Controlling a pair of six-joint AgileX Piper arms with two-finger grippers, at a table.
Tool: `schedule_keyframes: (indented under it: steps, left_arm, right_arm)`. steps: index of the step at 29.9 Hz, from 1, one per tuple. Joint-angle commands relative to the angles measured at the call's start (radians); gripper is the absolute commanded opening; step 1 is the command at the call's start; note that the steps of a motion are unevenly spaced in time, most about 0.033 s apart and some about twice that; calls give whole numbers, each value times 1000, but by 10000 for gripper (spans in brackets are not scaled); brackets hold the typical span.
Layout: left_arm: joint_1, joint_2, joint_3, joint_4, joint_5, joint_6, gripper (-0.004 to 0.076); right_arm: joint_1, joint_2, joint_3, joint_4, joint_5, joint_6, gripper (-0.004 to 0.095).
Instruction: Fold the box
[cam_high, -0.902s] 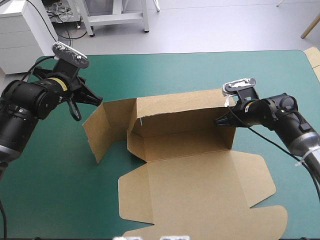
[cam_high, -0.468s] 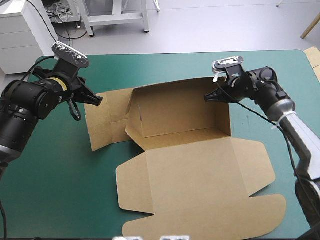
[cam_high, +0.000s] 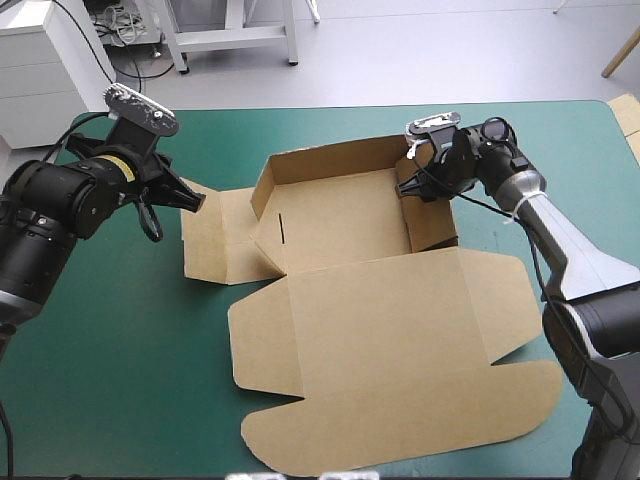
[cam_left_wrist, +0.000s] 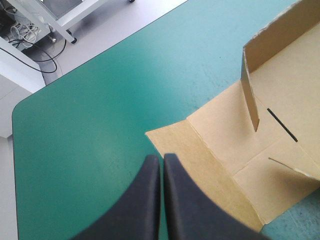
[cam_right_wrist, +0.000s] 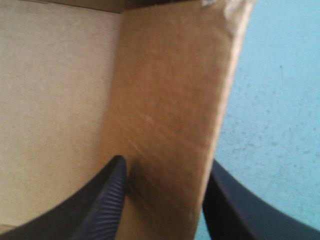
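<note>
The brown box (cam_high: 340, 225) lies in the middle of the table, its back wall (cam_high: 330, 160) and right wall (cam_high: 432, 215) raised. The lid (cam_high: 390, 350) is spread flat toward the front edge. The left side flap (cam_high: 215, 245) lies flat on the teal-green cover. My left gripper (cam_high: 197, 199) is shut, its tips (cam_left_wrist: 161, 159) high above the outer edge of that flap (cam_left_wrist: 220, 150), with no board between them. My right gripper (cam_high: 405, 190) is open astride the right wall (cam_right_wrist: 170, 100): one finger (cam_right_wrist: 112, 185) is inside the box and the other is outside it.
A pale strip of board (cam_high: 628, 115) shows at the table's far right edge. Bare teal-green cover (cam_high: 100, 350) stretches along the front left and behind the box.
The left flap, raised earlier, has dropped flat. My right gripper has moved left and away along the back wall, and the right wall has swung up and inward. The whole box has turned a little.
</note>
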Motion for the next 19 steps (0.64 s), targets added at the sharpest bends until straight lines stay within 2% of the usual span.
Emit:
schedule_keyframes:
  steps: [1, 3, 9, 17, 19]
  left_arm:
    - [3, -27, -34, 5, -63, -11, 7]
    - [3, -27, -34, 5, -63, -11, 7]
    - [3, -27, -34, 5, -59, -11, 7]
    - [3, -27, -34, 9, -40, -21, 6]
    - [3, -27, -34, 50, -18, -93, -7]
  right_arm:
    - [-10, -62, -87, -8, 14, -12, 681]
    - [-19, -63, -137, -8, 66, -20, 716]
    - [-40, -75, -307, -1, 257, -73, 713]
    - [-40, -143, -375, 16, 258, -87, 713]
    - [-40, -147, -375, 32, 258, -87, 713]
